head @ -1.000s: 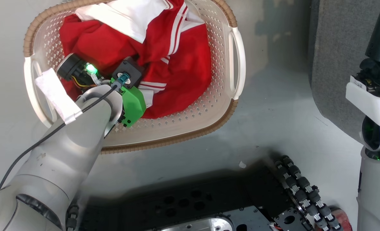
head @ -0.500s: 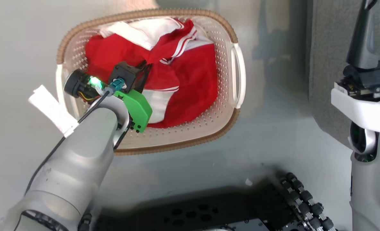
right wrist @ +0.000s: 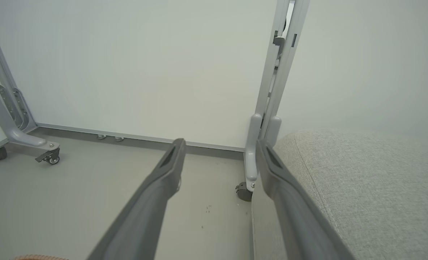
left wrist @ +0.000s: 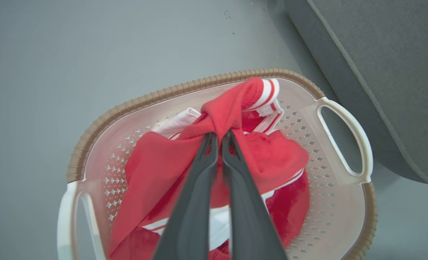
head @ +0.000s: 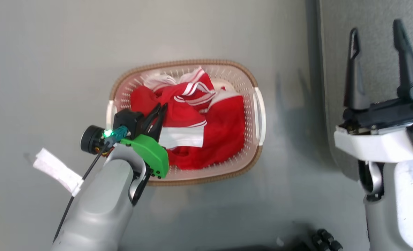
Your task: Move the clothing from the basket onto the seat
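Ok, left gripper (left wrist: 219,137) is pinched tight on a raised red fold of the clothing (left wrist: 152,169). The rest is heaped in the basket (left wrist: 185,88), which sits on the floor (left wrist: 73,43) just beside the seat (left wrist: 380,72) edge. Right gripper (head: 375,28) is spread wide, empty, over the seat edge.

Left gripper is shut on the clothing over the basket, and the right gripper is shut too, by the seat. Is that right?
Not quite. The right gripper is open, fingers spread apart, as the right wrist view shows. The rest holds: the left gripper is shut on the clothing over the basket, and the right one is by the seat.
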### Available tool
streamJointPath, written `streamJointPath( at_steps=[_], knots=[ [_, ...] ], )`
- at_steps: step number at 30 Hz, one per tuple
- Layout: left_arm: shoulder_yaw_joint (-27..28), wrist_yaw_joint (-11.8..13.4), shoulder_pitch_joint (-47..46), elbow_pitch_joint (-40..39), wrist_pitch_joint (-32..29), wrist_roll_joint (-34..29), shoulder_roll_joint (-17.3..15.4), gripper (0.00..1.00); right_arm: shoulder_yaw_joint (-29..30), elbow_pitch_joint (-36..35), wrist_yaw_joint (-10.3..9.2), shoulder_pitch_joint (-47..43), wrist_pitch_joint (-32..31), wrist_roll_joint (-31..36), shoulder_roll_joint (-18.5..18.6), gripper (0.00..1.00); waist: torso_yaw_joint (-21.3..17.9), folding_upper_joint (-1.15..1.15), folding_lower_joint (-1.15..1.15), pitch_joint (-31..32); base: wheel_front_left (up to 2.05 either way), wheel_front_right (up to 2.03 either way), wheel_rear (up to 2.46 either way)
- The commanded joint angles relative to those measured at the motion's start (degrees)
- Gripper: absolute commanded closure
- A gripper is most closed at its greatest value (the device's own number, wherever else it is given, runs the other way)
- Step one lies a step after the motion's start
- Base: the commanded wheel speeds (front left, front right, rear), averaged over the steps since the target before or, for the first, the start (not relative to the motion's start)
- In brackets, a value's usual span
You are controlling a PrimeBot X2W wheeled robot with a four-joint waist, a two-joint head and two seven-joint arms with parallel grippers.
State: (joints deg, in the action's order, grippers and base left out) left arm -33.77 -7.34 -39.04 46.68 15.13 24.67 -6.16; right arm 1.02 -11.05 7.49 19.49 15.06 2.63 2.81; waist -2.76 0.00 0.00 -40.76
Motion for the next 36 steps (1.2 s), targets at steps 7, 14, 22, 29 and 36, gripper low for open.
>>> streamJointPath(
  at_steps=[7,14,22,29,36],
  knots=[
    [4.2,-0.2,7.3,-5.9,0.0,-1.3,0.7,1.0,-1.0,3.3,0.0,-5.7,0.2,-2.4,0.2,0.0,3.0,0.0,0.0,17.8,0.0,0.0,0.0],
    [9.6,-0.2,12.8,-14.2,0.0,0.0,1.5,1.0,-2.6,5.7,0.0,-10.2,0.2,-3.9,0.2,0.0,2.5,0.0,0.0,25.3,0.0,0.0,0.0],
    [13.8,-0.2,16.4,-25.0,0.0,-2.3,1.7,1.0,-3.2,6.3,0.0,-14.2,0.2,-5.5,0.2,0.0,1.9,0.0,0.0,30.6,0.0,0.0,0.0],
    [16.1,-0.2,17.9,-34.2,0.0,-5.9,1.5,1.0,-4.8,6.8,0.0,-16.1,0.2,-6.7,0.1,0.0,1.4,0.0,0.0,32.8,0.0,0.0,0.0],
    [17.4,-0.2,19.2,-40.6,0.0,-7.8,2.0,1.0,-8.5,7.7,0.0,-16.9,0.2,-8.6,0.2,0.0,0.6,0.0,0.0,34.0,0.0,0.0,0.0]
  ],
)
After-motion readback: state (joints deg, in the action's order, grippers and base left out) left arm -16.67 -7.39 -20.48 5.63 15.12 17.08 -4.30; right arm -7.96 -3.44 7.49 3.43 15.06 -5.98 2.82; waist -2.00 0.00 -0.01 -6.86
